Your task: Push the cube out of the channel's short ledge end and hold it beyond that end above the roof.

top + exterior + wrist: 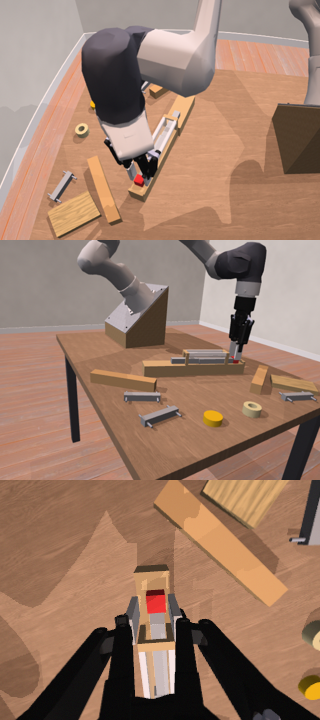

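Observation:
The red cube (139, 180) sits on the short ledge of the wooden channel base (192, 368), just outside the channel's (165, 131) mouth and behind the raised lip. It also shows in the exterior view (235, 359) and in the wrist view (155, 601). My gripper (139, 173) points straight down over that end, also seen in the side view (236, 353). Its fingers are part open and straddle the cube, with a small gap on each side. A grey rod (178, 360) lies inside the channel and sticks out of the far end.
A loose wooden bar (103, 188), a wooden plate (73, 213) and a grey pinned block (62, 186) lie left of the ledge end. A cream ring (82, 129) and a yellow disc (212, 418) lie further off. The arm's wedge mount (139, 320) stands at the back.

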Controlling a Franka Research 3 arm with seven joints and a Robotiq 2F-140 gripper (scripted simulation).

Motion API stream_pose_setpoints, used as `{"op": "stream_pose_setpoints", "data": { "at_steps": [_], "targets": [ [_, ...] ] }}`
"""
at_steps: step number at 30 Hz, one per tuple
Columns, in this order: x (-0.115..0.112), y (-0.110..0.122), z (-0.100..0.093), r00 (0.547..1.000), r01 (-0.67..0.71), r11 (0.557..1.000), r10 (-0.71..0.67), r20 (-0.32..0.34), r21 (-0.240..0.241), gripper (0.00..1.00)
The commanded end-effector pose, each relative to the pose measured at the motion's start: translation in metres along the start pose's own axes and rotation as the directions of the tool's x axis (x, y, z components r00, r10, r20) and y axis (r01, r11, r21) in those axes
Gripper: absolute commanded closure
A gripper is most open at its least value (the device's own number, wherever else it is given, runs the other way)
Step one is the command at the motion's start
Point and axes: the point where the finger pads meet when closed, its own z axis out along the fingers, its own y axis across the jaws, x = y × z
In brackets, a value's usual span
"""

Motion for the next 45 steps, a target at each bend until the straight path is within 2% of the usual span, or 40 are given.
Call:
{"op": "stream_pose_setpoints", "data": {
  "at_steps": [1, 6, 43, 44, 45],
  "targets": [
    [0.0011, 0.0019, 0.0092, 1.0, -0.006, 1.0, 0.006, -0.005, -0.003, 0.75],
    [0.0011, 0.0019, 0.0137, 1.0, -0.006, 1.0, 0.006, -0.005, -0.003, 0.75],
    [0.0011, 0.0019, 0.0137, 1.0, -0.006, 1.0, 0.006, -0.005, -0.003, 0.75],
    [0.0011, 0.0019, 0.0137, 1.0, -0.006, 1.0, 0.006, -0.005, -0.003, 1.0],
    [0.0011, 0.0019, 0.0137, 1.0, -0.006, 1.0, 0.006, -0.005, -0.003, 1.0]
  ]
}}
